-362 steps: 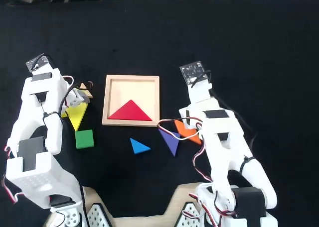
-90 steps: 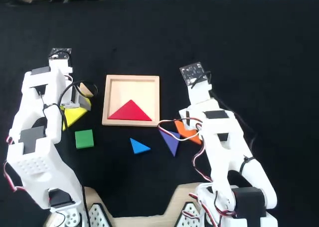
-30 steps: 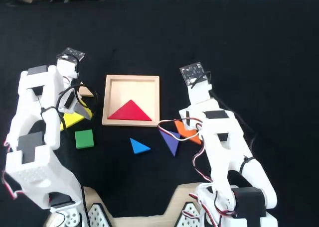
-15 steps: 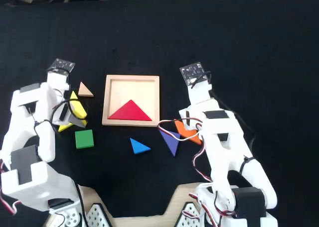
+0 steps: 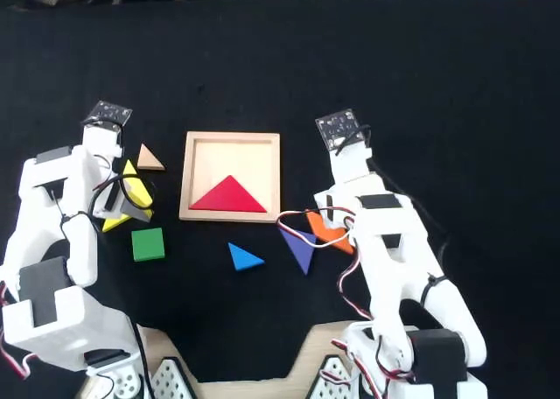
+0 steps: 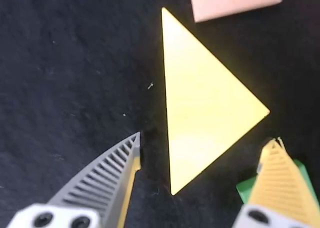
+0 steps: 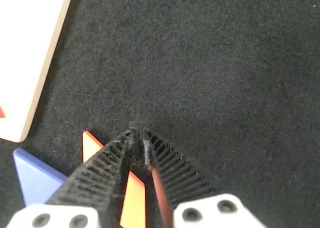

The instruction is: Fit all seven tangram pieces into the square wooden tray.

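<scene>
The square wooden tray (image 5: 196,145) holds one red triangle (image 5: 229,195). Left of it lies the yellow triangle (image 5: 133,185) (image 6: 200,113), flat on the black cloth. My left gripper (image 5: 122,199) (image 6: 205,139) is open, one finger on each side of that triangle. A tan triangle (image 5: 150,158) (image 6: 230,0) and a green square (image 5: 148,243) (image 6: 247,190) lie close by. A blue triangle (image 5: 245,257), a purple triangle (image 5: 299,246) (image 7: 35,178) and an orange piece (image 5: 328,228) (image 7: 90,140) lie in front of the tray. My right gripper (image 5: 331,217) (image 7: 137,133) is shut above the orange piece, holding nothing.
Black cloth covers the whole table, with wide free room behind the tray and to the right. The tray's rim (image 7: 30,73) lies close beside the right gripper. The arm bases stand at the near edge.
Over the last second the left arm drew back toward the near edge and its gripper opened wider around the yellow triangle. The right arm has kept still.
</scene>
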